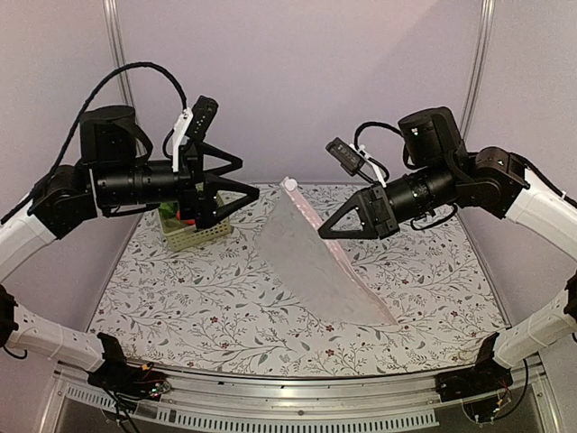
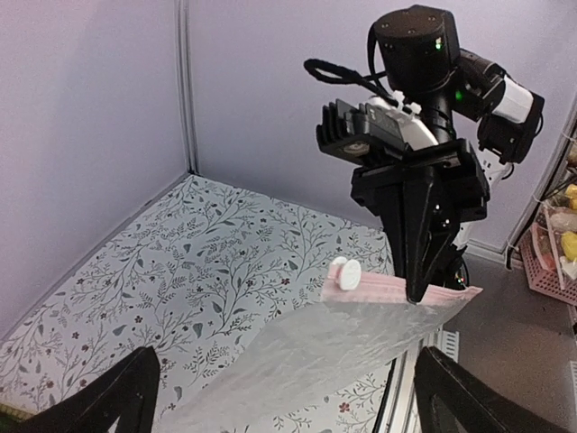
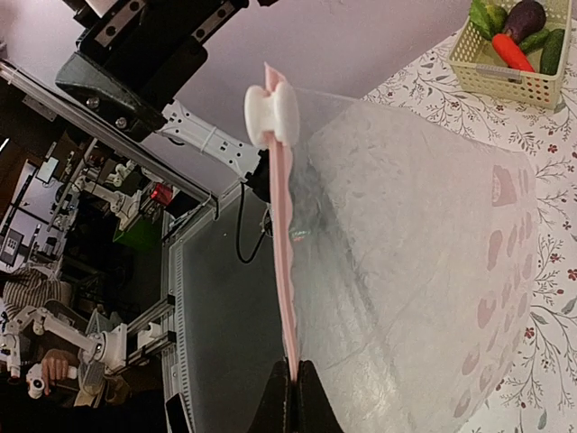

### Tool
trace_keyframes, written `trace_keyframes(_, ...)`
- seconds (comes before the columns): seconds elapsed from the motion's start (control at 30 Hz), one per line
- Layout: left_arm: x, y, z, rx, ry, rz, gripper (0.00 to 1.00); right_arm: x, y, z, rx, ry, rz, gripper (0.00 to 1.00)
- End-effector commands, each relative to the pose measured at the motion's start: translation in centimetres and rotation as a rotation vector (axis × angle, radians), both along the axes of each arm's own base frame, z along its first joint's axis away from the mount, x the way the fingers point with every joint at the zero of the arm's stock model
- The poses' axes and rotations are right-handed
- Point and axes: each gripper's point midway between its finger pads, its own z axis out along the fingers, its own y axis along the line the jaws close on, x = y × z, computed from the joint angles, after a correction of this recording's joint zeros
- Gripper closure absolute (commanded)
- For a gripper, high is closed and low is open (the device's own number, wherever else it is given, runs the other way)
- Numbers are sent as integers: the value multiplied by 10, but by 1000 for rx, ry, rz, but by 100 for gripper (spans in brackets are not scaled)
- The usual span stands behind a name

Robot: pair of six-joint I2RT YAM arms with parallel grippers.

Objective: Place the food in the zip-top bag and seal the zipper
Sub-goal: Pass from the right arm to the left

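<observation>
R claw (image 3: 293, 383) pinches pink zipper strip (image 3: 281, 225) of clear crinkly bag (image 3: 406, 253); L claw (image 1: 245, 177) wide, empty; toy veg (image 3: 516, 45) unbagged in pale basket (image 3: 505, 81).

Left gripper (image 1: 247, 178) held high, jaws gaping wide, aimed inward; right gripper (image 1: 325, 232) facing it, jaws clamped on the zipper (image 1: 307, 213).

Soft even light, sharp focus, mild sheen on zip-top bag (image 3: 406, 271).

Zip-top bag (image 1: 311, 266) clear crinkly plastic; basket (image 1: 204, 236) pale slotted matt plastic.
</observation>
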Motion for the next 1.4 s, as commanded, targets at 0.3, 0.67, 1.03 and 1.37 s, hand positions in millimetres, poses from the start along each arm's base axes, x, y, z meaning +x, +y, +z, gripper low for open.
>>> trace_keyframes(0.3, -52, -33, -21, 87, 89, -468, 0, -31, -9, 2, 10, 102, 126, 100)
trace_keyframes(0.67, -48, -52, -41, 65, 170, -511, 0, -36, -4, 3, 42, 134, 164, 100)
trace_keyframes(1.03, -41, -65, -47, 65, 201, -523, 23, -30, -4, -6, 21, 116, 137, 100)
trace_keyframes(1.37, -50, -59, -44, 47, 225, -538, 51, -28, -8, -16, -14, 101, 114, 100)
